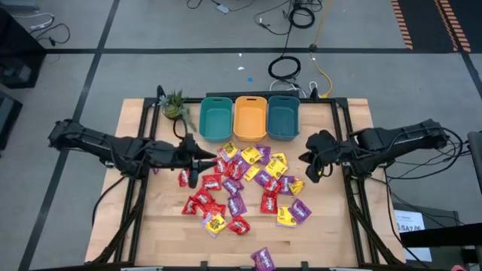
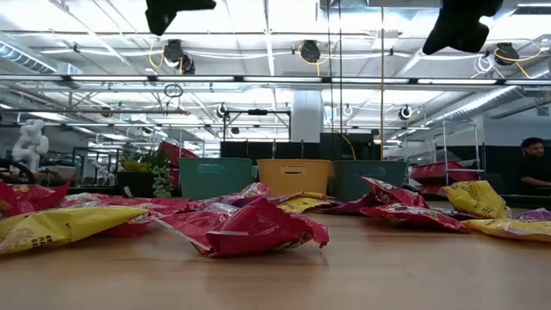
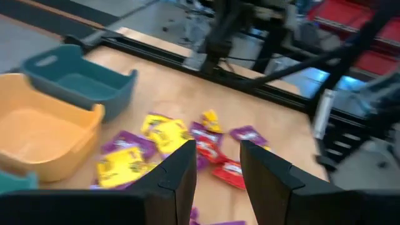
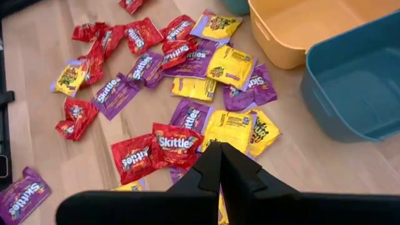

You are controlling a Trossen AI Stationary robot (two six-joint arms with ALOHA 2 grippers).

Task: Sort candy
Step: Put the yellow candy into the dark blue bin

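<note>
The candy (image 1: 241,184) is a loose pile of red, purple and yellow packets lying flat on the middle of the wooden table; it also shows in the low view (image 2: 258,228) and in both wrist views (image 3: 162,134) (image 4: 175,140). My left gripper (image 1: 202,159) (image 3: 217,156) hovers open above the pile's left edge, with nothing between its fingers. My right gripper (image 1: 309,167) (image 4: 217,150) hovers shut above the pile's right edge and holds nothing. Both hang well above the table in the low view, the left (image 2: 176,13) and the right (image 2: 461,26).
Three bins stand side by side at the far edge behind the pile: teal (image 1: 216,119), orange (image 1: 251,118), teal (image 1: 283,117). A small plant (image 1: 175,105) stands left of them. One purple packet (image 1: 263,258) lies alone near the front edge.
</note>
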